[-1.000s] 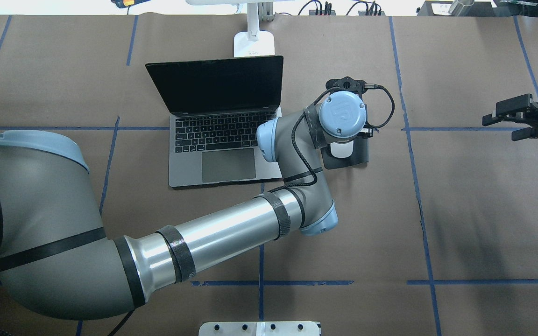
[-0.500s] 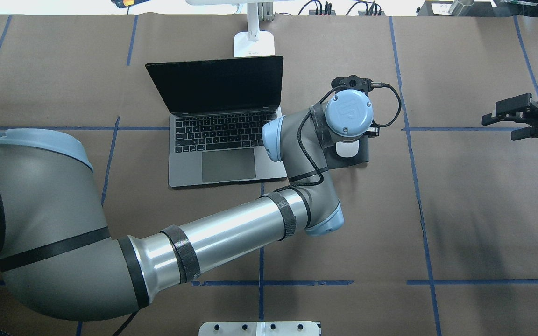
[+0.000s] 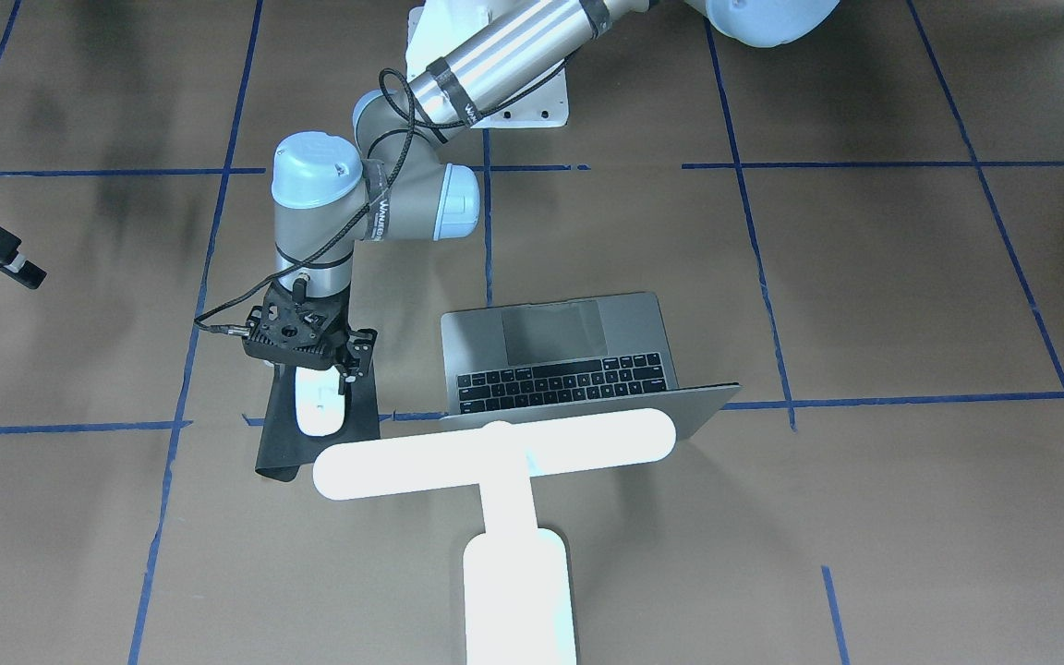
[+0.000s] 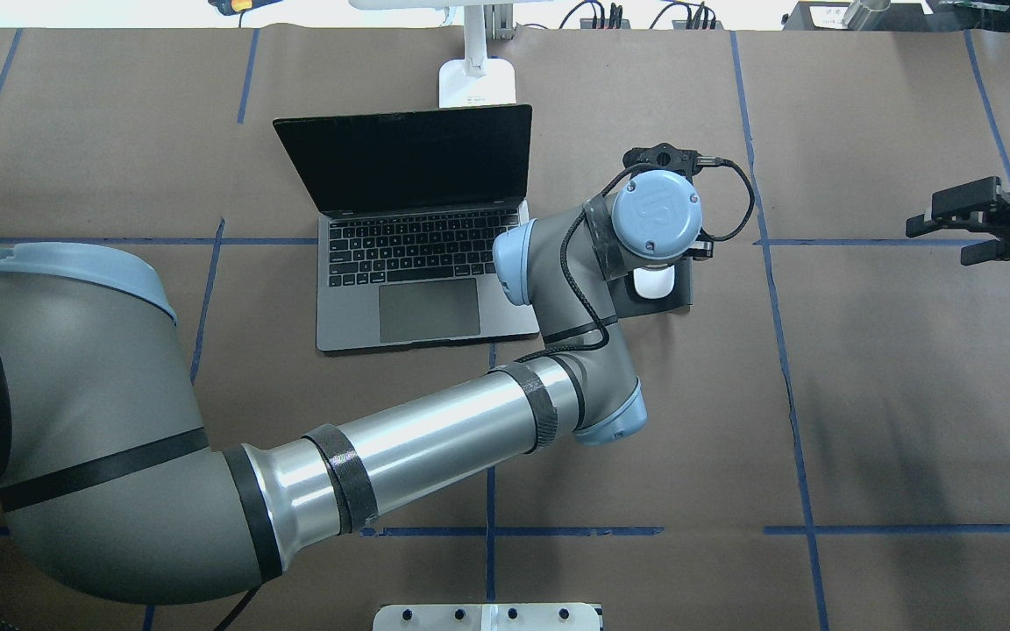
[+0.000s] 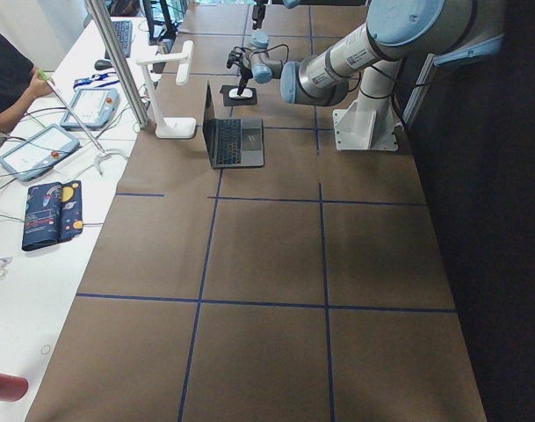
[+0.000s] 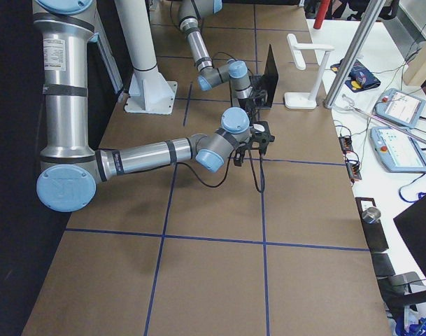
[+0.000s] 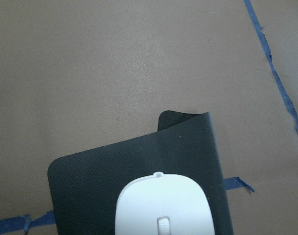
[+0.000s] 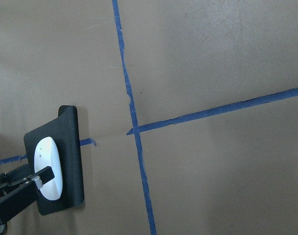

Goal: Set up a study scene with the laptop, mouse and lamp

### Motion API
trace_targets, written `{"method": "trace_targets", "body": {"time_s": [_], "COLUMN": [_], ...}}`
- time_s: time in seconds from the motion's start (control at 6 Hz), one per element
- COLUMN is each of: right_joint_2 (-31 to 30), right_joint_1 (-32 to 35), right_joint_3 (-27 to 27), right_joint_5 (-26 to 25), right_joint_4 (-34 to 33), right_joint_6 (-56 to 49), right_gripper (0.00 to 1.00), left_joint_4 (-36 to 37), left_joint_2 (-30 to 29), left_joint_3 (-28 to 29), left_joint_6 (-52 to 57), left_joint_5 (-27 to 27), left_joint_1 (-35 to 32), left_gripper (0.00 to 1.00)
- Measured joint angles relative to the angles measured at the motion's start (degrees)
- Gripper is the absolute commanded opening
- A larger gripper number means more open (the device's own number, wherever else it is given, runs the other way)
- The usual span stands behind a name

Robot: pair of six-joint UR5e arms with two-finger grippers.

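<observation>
- Left gripper [image 3: 315,368] is poised low over the mouse [image 3: 320,411], with a finger seen on either side. Whether the mouse is clamped cannot be told.
- Mouse is laid on a black mat [image 3: 275,448], just right of the laptop [image 4: 422,302].
- Laptop is opened, with its screen dark.
- Lamp [image 3: 495,448] is lit and stood just beyond the laptop lid, on the far side.
- Right gripper [image 4: 943,232] is spread open with nothing in it, well right of the mat.

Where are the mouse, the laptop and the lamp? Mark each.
mouse [image 3: 320,411], front-facing view, its white top.
laptop [image 4: 429,309], overhead view, its trackpad.
lamp [image 3: 518,591], front-facing view, its base.
</observation>
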Motion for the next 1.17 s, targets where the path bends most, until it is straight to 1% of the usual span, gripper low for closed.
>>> {"method": "trace_targets", "body": {"time_s": [0.67, 1.0, 1.17], "right_joint_2": [-0.39, -1.59, -2.13], "right_joint_1": [0.11, 0.25, 0.40], "right_joint_3": [1.03, 2.58, 3.25], "right_joint_5": [0.10, 0.11, 0.11], "right_joint_4": [0.00, 0.00, -0.03], "right_joint_6": [0.08, 0.09, 0.09], "right_gripper": [1.00, 1.00, 1.00], "left_joint_4": [0.24, 2.01, 6.19], "left_joint_2": [-2.09, -2.11, -0.59], "left_joint_3": [-1.02, -4.28, -8.93], "left_joint_6": [-0.45, -1.42, -1.50], "left_joint_5": [-0.33, -1.79, -5.55], "left_joint_1": [-0.20, -0.76, -1.90], "left_gripper": [1.00, 1.00, 1.00]}}
